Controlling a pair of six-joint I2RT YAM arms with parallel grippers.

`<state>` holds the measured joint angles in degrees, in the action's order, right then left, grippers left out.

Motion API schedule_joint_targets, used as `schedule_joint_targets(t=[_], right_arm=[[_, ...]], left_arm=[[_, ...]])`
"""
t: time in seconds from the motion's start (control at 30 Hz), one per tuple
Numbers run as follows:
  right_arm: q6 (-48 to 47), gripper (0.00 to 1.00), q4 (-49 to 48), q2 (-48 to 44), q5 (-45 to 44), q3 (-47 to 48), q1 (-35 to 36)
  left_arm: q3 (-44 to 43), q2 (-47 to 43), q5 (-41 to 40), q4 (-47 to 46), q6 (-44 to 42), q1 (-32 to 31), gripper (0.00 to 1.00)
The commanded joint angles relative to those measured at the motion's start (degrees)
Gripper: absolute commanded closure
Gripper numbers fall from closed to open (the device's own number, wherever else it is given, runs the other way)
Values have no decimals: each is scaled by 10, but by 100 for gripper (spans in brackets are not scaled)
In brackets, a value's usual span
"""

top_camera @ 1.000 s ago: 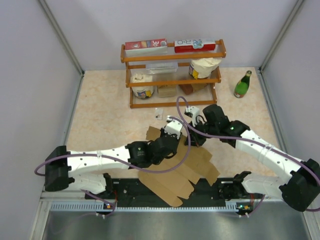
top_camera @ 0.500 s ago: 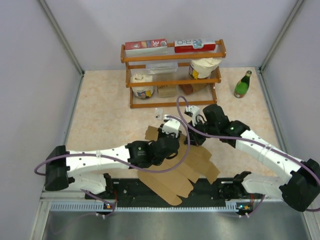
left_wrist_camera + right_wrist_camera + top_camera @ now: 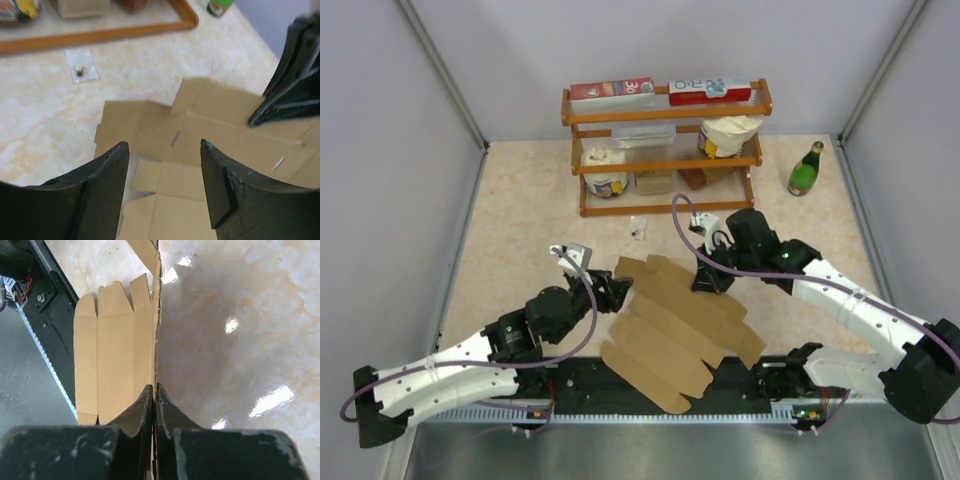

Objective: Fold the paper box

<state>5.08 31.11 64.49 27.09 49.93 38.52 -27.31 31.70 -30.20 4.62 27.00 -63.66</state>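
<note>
**A:** What can't you make out?

**B:** Plenty; the left wrist view is blurred, and the left claw's [image 3: 163, 143] fingers [image 3: 102, 195] cut off the near flaps of the box [image 3: 670, 320] there; from above, the right claw [image 3: 155, 388] hides a bit of its far edge.

**A:** The claws themselves?

**B:** The left is spread apart and holds nothing; it sits at the box's left end, and I cannot tell whether it touches. The right is pressed together on the far edge, with a sliver of card in the seam.

**A:** And the box?

**B:** It is opened out, mostly flat, mid-table [image 3: 520, 220] by the near edge; its near corner overhangs the black base rail [image 3: 580, 375].

**A:** Around it?

**B:** A small clear packet [image 3: 637, 228] lies between the box and the rack [image 3: 665, 118]; the rack stands at the far edge, with cartons [image 3: 611, 90] on top and lower shelves hard to read; a green bottle [image 3: 806, 170] stands near the far right corner.
</note>
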Motion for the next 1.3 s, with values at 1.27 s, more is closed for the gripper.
schedule_joint_targets(t=[1.27], right_arm=[[-47, 100, 83, -25, 28, 94, 7]], left_arm=[[50, 238, 421, -113, -14, 159, 35]])
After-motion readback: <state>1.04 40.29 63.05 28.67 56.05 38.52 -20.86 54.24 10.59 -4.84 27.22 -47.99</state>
